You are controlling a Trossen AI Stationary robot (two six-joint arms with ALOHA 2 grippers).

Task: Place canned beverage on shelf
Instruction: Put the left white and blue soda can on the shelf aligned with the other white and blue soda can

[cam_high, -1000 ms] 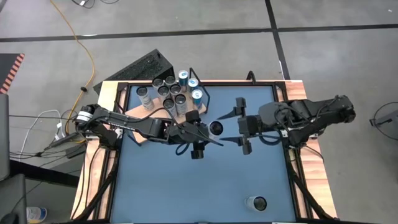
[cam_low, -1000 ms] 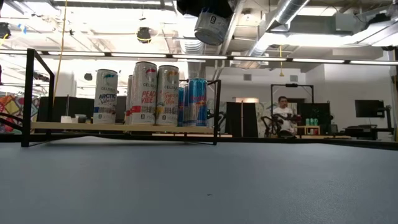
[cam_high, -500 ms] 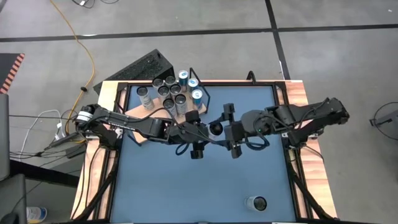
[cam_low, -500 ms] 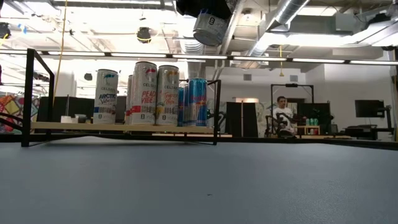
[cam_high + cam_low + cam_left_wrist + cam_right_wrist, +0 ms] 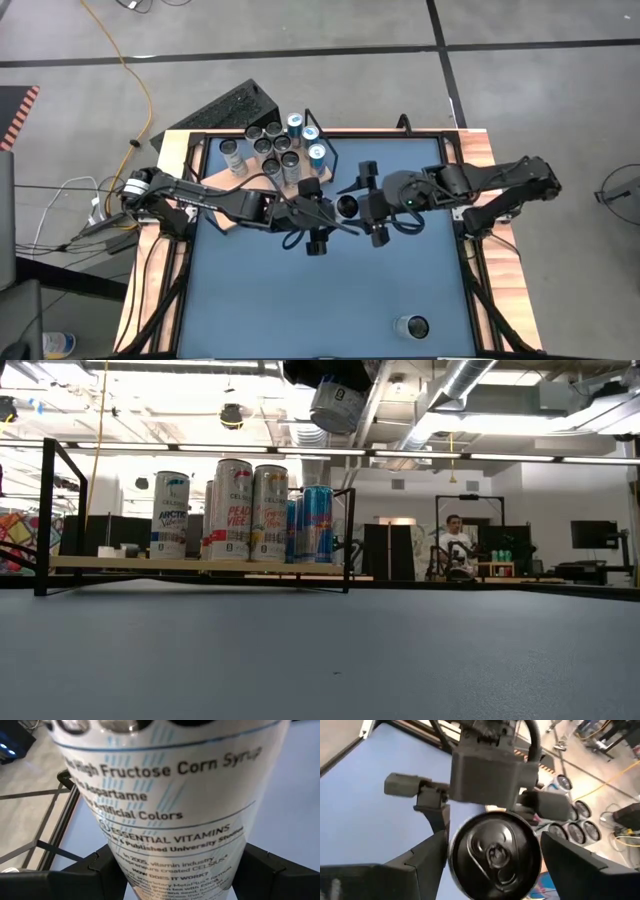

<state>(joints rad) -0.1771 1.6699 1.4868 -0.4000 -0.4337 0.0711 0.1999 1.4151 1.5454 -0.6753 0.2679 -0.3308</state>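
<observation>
From above, the left gripper (image 5: 335,212) holds a can (image 5: 347,207) lifted over the blue tabletop (image 5: 300,300), just off the corner of the shelf (image 5: 228,216), where eight or so cans (image 5: 272,148) already stand grouped near the black wire frame. The right gripper (image 5: 368,203) sits right at the held can, its fingers spread either side of it. Another loose can (image 5: 411,326) waits well apart near the front edge. The step in hand looks like a hand-over between arms in mid-air.

At table height, the can (image 5: 336,406) hangs tilted at the top of the picture, well above the shelf (image 5: 200,564) and its row of standing cans (image 5: 235,510); a person (image 5: 458,545) sits far back in the room.

The left wrist view is filled by the can's printed side (image 5: 170,820), with the left arm's dark fingers (image 5: 92,872) pressed on either side of it (clamped, then).

The right wrist view looks onto the can's top (image 5: 494,851) with its pull tab, the right fingers (image 5: 427,857) flanking it but apart, with no clear contact.

Next, I judge, the right fingers must close squarely on the can before the left lets go, and the can must be righted before it goes down on a free part of the board.
</observation>
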